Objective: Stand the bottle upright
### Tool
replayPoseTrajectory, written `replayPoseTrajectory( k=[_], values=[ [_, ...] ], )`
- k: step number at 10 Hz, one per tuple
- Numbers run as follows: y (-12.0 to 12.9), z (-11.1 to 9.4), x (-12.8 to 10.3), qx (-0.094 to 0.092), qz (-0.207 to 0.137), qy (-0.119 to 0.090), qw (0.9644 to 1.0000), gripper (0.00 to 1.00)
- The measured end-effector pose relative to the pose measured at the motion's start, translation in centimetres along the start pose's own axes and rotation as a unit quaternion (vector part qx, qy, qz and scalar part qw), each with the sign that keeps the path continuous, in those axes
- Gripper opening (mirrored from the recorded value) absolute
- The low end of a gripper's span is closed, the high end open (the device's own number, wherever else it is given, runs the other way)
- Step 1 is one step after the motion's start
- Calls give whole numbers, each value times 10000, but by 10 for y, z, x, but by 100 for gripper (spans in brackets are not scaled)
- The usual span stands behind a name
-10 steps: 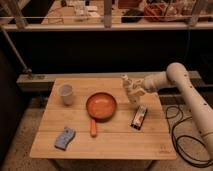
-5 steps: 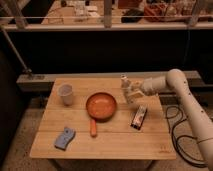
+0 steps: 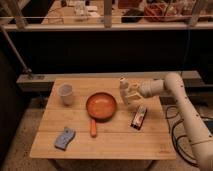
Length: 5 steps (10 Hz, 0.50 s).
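The small whitish-cream bottle [image 3: 122, 85] is held nearly upright above the right part of the wooden table [image 3: 105, 142], just right of the orange pan. My gripper [image 3: 131, 95] reaches in from the right on the white arm [image 3: 170, 85]. It is closed on the bottle. The bottle shows from cap to base, left of the fingers.
An orange frying pan [image 3: 101, 106] with its handle toward the front lies mid-table. A white cup [image 3: 65, 94] stands at the left. A blue sponge [image 3: 64, 138] lies front left. A flat dark packet [image 3: 138, 118] lies right of the pan. A pale railing runs behind the table.
The arm has lowered and shifted slightly left. The bottle stays at the gripper and moves a little left with it.
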Motion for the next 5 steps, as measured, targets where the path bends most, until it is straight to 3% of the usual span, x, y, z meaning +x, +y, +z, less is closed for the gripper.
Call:
replayPoseTrajectory(
  k=[5],
  values=[
    [-5,11,-18,89,83,193,9997,1]
  ],
)
